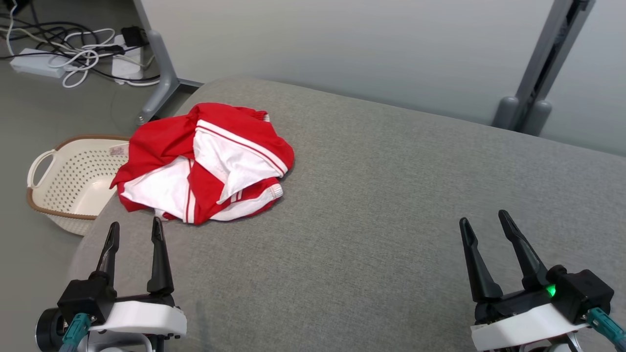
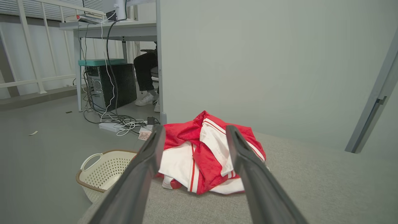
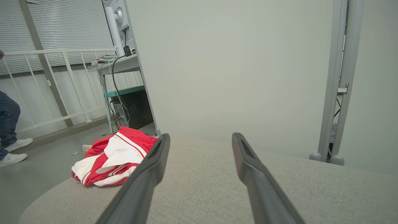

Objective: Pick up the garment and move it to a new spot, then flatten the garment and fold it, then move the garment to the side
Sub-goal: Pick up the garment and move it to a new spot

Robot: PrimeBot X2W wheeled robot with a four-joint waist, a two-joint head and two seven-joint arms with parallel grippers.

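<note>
1 crumpled red-and-white fabric garment (image 1: 205,164), 1 cream perforated plastic basket (image 1: 73,181), 2 dark-fingered end effectors: left end effector (image 1: 135,223), right end effector (image 1: 483,217).

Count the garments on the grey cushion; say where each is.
1: the red-and-white garment, crumpled at the far left of the cushion, near the basket. Folds could hide another.

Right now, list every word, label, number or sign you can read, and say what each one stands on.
Nothing here can be read clearly.
Small pale tag with pinkish print, between the garment and the basket: too small and blurred to read, and I cannot tell what it is fixed to.
Garment: red and white with stripes, no lettering showing.
</note>
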